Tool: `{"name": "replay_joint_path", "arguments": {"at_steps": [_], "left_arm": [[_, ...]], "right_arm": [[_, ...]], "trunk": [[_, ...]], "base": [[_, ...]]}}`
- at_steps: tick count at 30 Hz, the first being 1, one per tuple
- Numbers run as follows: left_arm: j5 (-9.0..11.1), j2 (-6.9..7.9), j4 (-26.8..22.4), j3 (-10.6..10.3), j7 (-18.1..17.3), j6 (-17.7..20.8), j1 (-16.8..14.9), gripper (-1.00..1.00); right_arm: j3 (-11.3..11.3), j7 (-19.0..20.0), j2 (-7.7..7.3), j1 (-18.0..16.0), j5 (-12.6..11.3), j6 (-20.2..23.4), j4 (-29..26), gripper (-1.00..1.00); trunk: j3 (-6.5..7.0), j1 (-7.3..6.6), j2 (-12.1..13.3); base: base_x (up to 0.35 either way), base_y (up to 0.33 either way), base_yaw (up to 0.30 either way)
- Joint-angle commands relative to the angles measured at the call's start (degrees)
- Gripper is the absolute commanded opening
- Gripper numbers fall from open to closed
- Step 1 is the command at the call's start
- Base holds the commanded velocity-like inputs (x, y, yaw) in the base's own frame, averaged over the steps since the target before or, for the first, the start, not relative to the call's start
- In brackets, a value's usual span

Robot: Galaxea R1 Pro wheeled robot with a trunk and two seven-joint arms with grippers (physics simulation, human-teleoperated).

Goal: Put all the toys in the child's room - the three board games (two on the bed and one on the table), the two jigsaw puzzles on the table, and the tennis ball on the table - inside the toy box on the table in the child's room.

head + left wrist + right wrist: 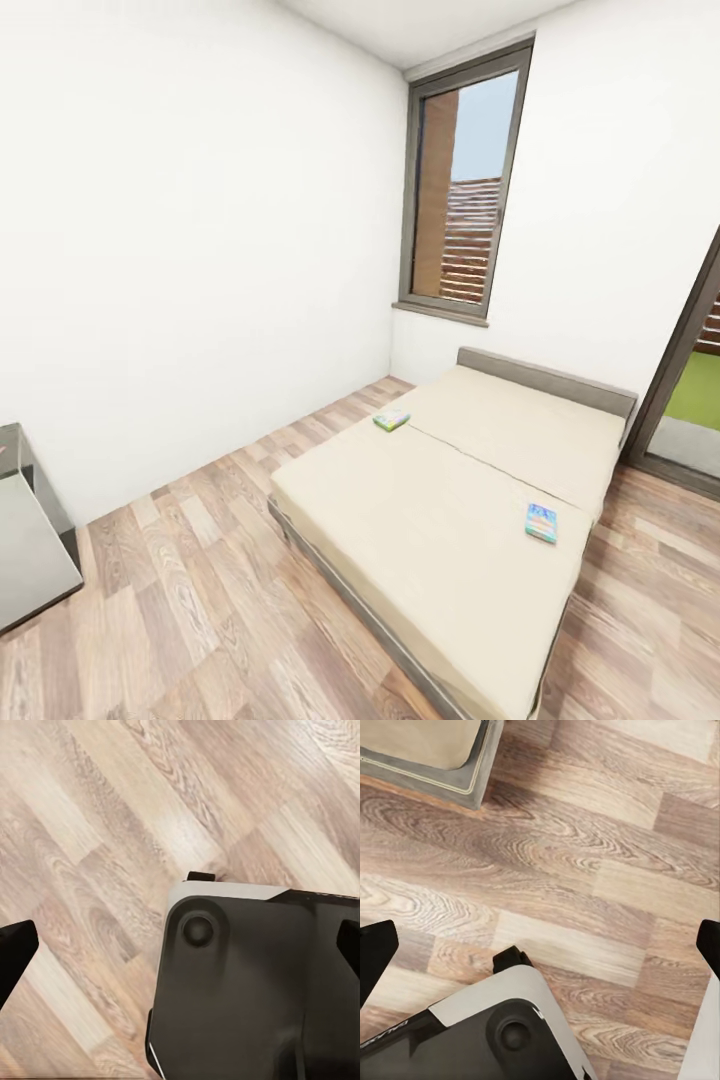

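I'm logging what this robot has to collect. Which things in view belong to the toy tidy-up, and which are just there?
Belongs to the job:
- blue cartoon-covered thin game box on the bed
- pale green thin game box on the bed

Just there:
- large cream-beige covered bed
- tall grey-framed window
- dark grey-topped cabinet
- wood-plank floor

We saw the left gripper hanging pointed downward, its two dark fingertips spread wide at opposite edges of the left wrist view, nothing between them. The right gripper hung likewise, fingertips wide apart and holding nothing. Part of our dark base lay below both wrists.
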Motion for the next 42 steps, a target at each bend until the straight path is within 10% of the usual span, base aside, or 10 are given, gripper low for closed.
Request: {"name": "replay_joint_path", "arguments": {"at_steps": [1, 14, 24, 31, 42], "left_arm": [[0.0, -0.04, -0.1, 0.3, 0.0, -0.1, 0.0, 1.0], [0.1, -0.04, -0.2, 0.4, 0.0, -0.1, 0.0, 1.0], [0.1, 0.06, -2.4, 0.5, 0.1, 0.1, 0.0, 1.0], [0.4, 0.46, -9.2, 0.9, -1.2, 1.8, 0.0, 1.0], [7.6, 0.71, -39.2, 4.7, -16.6, 27.7, 0.3, 1.0]], "right_arm": [[0.1, 0.0, 0.0, 0.0, -0.6, -0.3, 0.0, 1.0], [0.0, 4.5, -2.04, -0.1, -1.3, -7.0, 0.1, 1.0], [-0.5, 19.5, -7.22, -0.1, -2.6, -7.6, 0.4, 1.0], [-0.6, 29.1, -8.04, -0.1, -3.1, -7.7, 0.2, 1.0], [-0.6, 44.3, -8.94, -0.3, -3.0, -4.4, -0.7, 1.0]], "trunk": [[-0.07, 0.03, -0.1], [-0.07, 0.03, -0.1], [-0.07, 0.03, -0.1], [-0.07, 0.03, -0.1], [-0.07, 0.03, -0.1]], "base": [[0.0, -0.001, 0.127], [0.0, 0.0, 0.025], [0.0, 0.0, 0.0], [0.0, 0.0, 0.0], [0.0, 0.0, 0.0]]}}
